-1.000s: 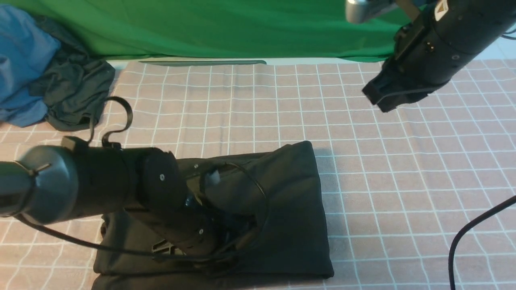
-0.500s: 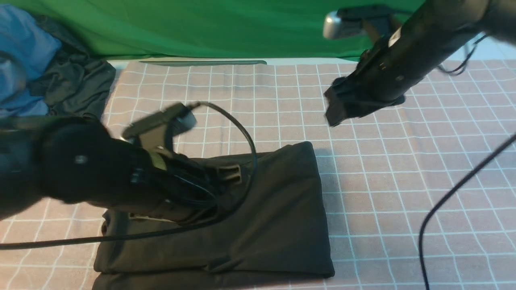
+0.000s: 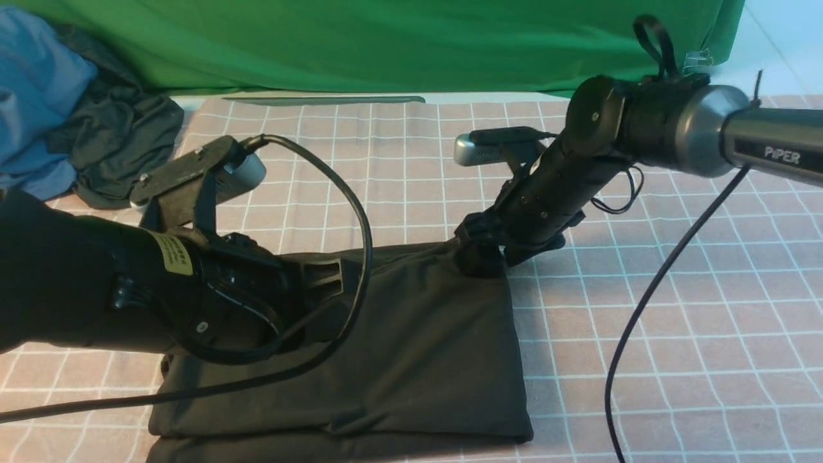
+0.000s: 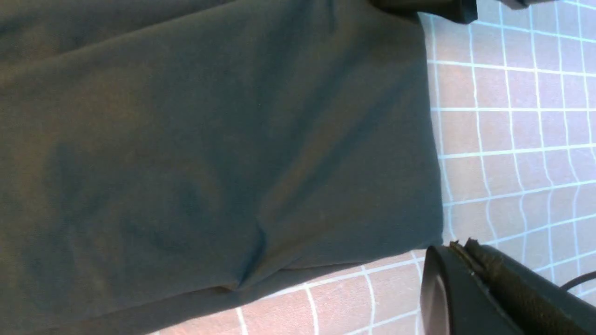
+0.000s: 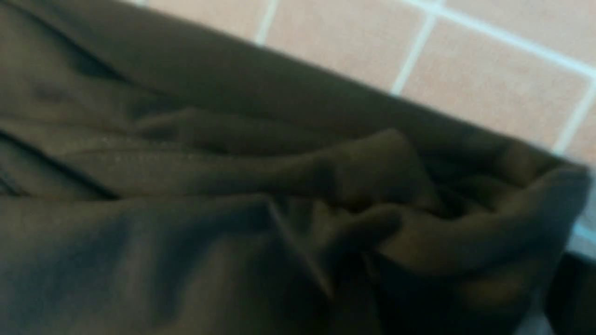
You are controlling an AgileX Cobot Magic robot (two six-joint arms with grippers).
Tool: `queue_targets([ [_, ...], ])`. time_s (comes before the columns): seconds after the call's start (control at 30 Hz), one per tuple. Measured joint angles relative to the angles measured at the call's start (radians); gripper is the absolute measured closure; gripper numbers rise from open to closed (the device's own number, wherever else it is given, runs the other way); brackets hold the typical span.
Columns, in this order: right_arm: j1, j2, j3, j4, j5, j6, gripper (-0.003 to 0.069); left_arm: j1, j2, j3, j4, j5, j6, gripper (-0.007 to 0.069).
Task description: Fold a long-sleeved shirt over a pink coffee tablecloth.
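Note:
The long-sleeved shirt [image 3: 424, 347] lies folded into a black rectangle on the pink coffee tablecloth [image 3: 643, 308]. My left gripper [image 3: 350, 278] hovers over the shirt's far left part, pointing right. Its fingers [image 4: 465, 246] are pressed together with nothing between them, above the shirt. My right gripper [image 3: 495, 260] is down at the shirt's far right corner with its jaws apart. In the right wrist view, bunched shirt fabric [image 5: 186, 232] fills the frame close up, with the tablecloth [image 5: 465, 79] behind it.
A blue cloth [image 3: 38, 96] and a smaller dark garment [image 3: 122, 148] are piled at the far left. Green fabric [image 3: 386, 45] hangs along the back. The left arm's cable [image 3: 363, 218] loops over the shirt. The right arm's cable [image 3: 633, 321] hangs over the cloth at right.
The right arm swung down from the upper right to the shirt's far right corner. The left arm lifted off the shirt's middle.

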Motion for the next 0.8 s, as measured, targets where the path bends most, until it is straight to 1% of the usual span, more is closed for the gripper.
queue_targets([
  [0.07,0.007,0.002,0.0,0.001,-0.013,-0.016,0.0227,0.0,0.0,0.0,0.014,0.002,-0.009,0.061],
  [0.1,0.011,0.004,0.0,0.005,-0.017,-0.024,0.0316,0.0,0.0,0.0,0.019,0.002,-0.012,0.061],
  [0.13,0.014,0.004,0.0,0.008,-0.024,-0.038,0.0458,0.0,0.0,0.0,0.022,0.004,-0.014,0.061],
  [0.17,0.014,0.0,0.0,0.008,-0.025,-0.048,0.0506,0.0,0.0,0.0,0.022,0.004,-0.016,0.061],
  [0.2,0.014,-0.001,0.0,0.008,-0.026,-0.05,0.0524,0.0,0.0,0.0,0.024,0.005,-0.016,0.061],
  [0.3,-0.004,-0.013,0.0,0.008,-0.025,-0.055,0.0522,0.0,0.0,0.0,0.025,0.007,-0.016,0.061],
  [0.47,-0.078,-0.051,0.003,0.003,-0.025,-0.053,0.0522,0.0,0.0,0.0,0.025,0.007,-0.016,0.061],
  [0.6,-0.166,-0.062,0.003,-0.019,-0.012,-0.131,0.0522,0.0,0.0,0.0,0.027,0.007,-0.016,0.061],
  [0.73,-0.199,-0.062,0.003,-0.02,-0.002,-0.152,0.0522,0.0,0.0,0.0,0.028,0.006,-0.016,0.061],
  [0.8,-0.209,-0.062,0.003,-0.02,-0.002,-0.15,0.0502,0.0,0.0,0.0,0.028,0.005,-0.017,0.061],
])
